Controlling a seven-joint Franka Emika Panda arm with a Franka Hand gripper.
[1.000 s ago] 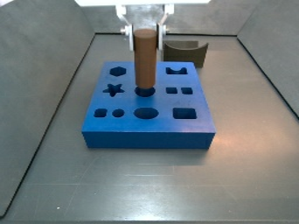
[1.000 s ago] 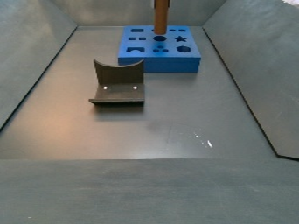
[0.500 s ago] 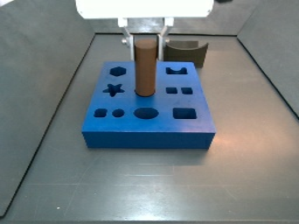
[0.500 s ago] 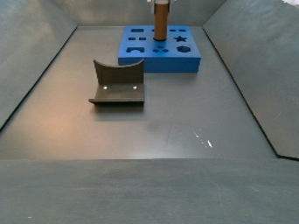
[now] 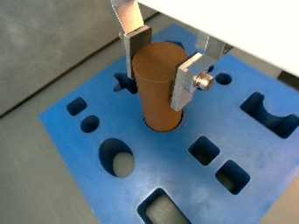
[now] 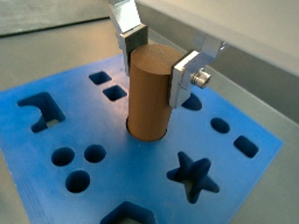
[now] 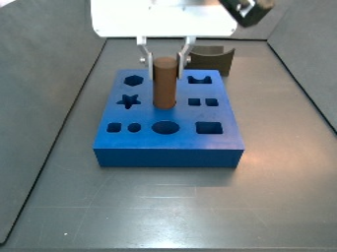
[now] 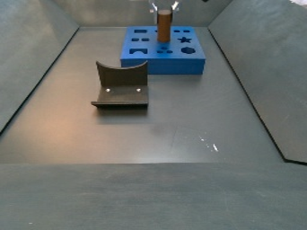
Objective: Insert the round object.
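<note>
The round object, a tall brown cylinder peg (image 7: 165,84), stands upright with its lower end in a round hole in the middle of the blue block (image 7: 171,143). It also shows in both wrist views (image 5: 162,92) (image 6: 149,101) and small at the far end of a side view (image 8: 163,23). My gripper (image 7: 165,54) is directly above the block, its silver fingers (image 5: 187,80) (image 6: 188,77) shut on the peg's top part. The hole's rim shows as a thin dark edge around the peg.
The block's top has other cut-outs: a star (image 6: 193,173), an arch (image 5: 271,118), squares and small circles. A dark olive-grey curved block (image 8: 120,85) lies on the grey floor, apart from the blue block (image 8: 180,61). Sloping grey walls enclose the floor.
My gripper has moved down with the peg. The peg stands lower in the block's hole than one second ago, so less of its length shows.
</note>
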